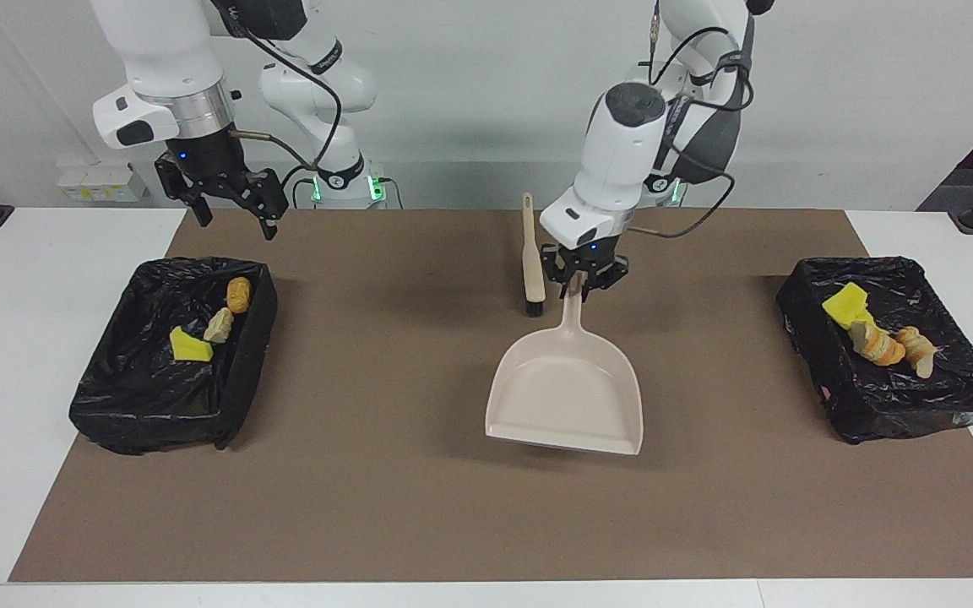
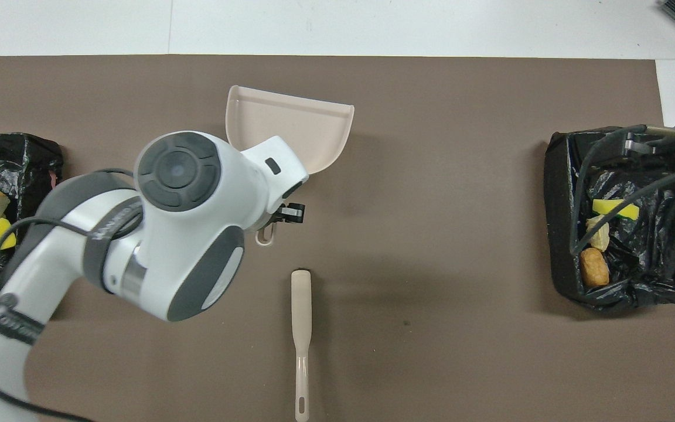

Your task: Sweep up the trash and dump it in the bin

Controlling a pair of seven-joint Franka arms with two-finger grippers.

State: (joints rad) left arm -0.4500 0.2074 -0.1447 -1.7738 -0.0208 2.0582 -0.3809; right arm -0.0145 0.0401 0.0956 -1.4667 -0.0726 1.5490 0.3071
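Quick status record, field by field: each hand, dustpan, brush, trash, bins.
left hand: shut on dustpan handle, over mid mat
right hand: open, empty, above the bin at its end, waiting
dustpan: empty, beside the brush
brush: lying on mat, untouched
trash: none on mat; all pieces in the two bins
bin, left arm's end: sponge and bread chunks
bin, right arm's end: three pieces
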